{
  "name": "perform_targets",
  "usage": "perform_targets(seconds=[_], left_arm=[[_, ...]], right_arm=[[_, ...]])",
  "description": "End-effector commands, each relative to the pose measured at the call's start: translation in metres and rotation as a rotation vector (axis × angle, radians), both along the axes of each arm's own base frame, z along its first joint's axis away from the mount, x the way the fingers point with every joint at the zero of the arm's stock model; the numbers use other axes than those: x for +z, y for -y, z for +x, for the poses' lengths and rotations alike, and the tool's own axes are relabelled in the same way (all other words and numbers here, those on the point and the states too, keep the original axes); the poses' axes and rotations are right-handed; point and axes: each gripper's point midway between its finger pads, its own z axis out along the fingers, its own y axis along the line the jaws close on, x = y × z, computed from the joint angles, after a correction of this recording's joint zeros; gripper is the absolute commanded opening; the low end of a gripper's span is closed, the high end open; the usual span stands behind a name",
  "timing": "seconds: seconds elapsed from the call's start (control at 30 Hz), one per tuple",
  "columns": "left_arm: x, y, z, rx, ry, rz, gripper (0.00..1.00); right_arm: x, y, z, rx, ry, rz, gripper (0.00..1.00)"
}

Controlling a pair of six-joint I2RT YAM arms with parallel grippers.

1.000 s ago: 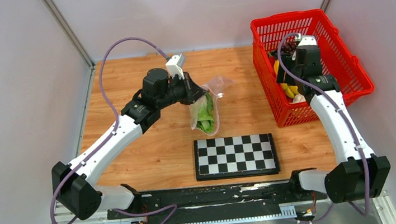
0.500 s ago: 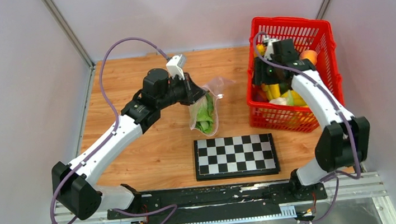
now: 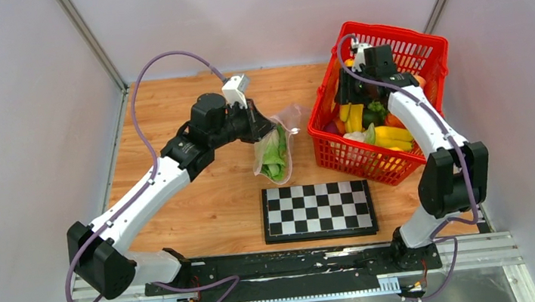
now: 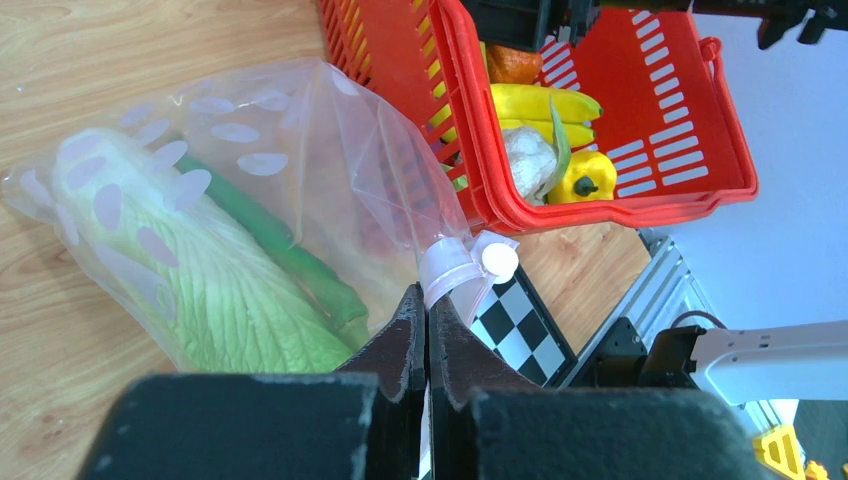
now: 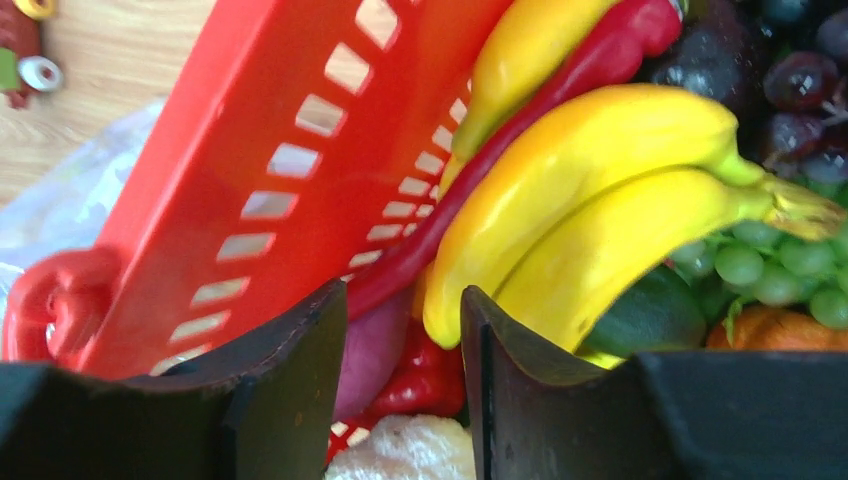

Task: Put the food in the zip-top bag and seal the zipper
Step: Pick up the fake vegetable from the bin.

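Left of the red basket (image 3: 352,155), the left hand (image 4: 427,303) was pressed together on the zip-top bag (image 4: 300,130) by its zipper (image 4: 452,270), the bag hanging above the desk (image 3: 201,196) with lettuce (image 4: 200,290) and a green pod (image 4: 290,250) inside. Within the basket, the right hand (image 5: 403,300) stood part-spread beside bananas (image 5: 590,190), a red chili (image 5: 560,90) near its fingertips

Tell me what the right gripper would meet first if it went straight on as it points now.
Probably the purple piece in the red basket, seen between the open fingers of the right gripper, with the long red chili close by. The banana lies beside the line. Depth is unclear.
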Motion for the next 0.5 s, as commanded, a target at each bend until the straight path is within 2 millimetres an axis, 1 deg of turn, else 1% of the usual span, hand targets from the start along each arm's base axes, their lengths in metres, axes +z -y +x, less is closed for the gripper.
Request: perform_targets(seconds=[0.0, 0.03, 0.07, 0.13, 0.2, 0.27, 0.33, 0.37, 0.4, 0.43, 0.47], left_arm=[[0.021, -0.001, 0.001, -0.001, 0.064, -0.036, 0.00], [0.021, -0.002, 0.001, 0.000, 0.064, -0.036, 0.00], [0.022, -0.002, 0.001, 0.001, 0.065, -0.037, 0.00], [0.021, -0.004, 0.000, 0.004, 0.065, -0.036, 0.00], [0.021, -0.006, -0.001, 0.010, 0.070, -0.033, 0.00], [0.020, -0.009, -0.002, 0.018, 0.074, -0.028, 0.00], [0.020, -0.011, -0.001, 0.025, 0.077, -0.022, 0.00], [0.020, -0.012, -0.001, 0.026, 0.079, -0.018, 0.00], [0.020, -0.013, -0.001, 0.028, 0.079, -0.016, 0.00], [0.020, -0.013, -0.001, 0.030, 0.082, -0.015, 0.00], [0.020, -0.014, -0.001, 0.033, 0.083, -0.014, 0.00]], right_arm=[[-0.006, -0.033, 0.027, 0.097, 0.011, 0.188, 0.40], [-0.014, -0.036, 0.029, 0.104, -0.024, 0.204, 0.40], [-0.023, -0.036, 0.032, 0.092, -0.057, 0.202, 0.37], [-0.040, -0.028, 0.034, 0.055, -0.121, 0.164, 0.36], [-0.058, -0.014, 0.034, -0.007, -0.161, 0.108, 0.38], [-0.072, 0.004, 0.031, -0.078, -0.201, 0.048, 0.40], [-0.078, 0.034, 0.026, -0.195, -0.214, -0.048, 0.40], [-0.077, 0.045, 0.025, -0.230, -0.203, -0.062, 0.42], [-0.074, 0.050, 0.023, -0.245, -0.187, -0.043, 0.44], [-0.069, 0.051, 0.023, -0.240, -0.163, -0.003, 0.46], [-0.064, 0.048, 0.023, -0.220, -0.138, 0.047, 0.47]])
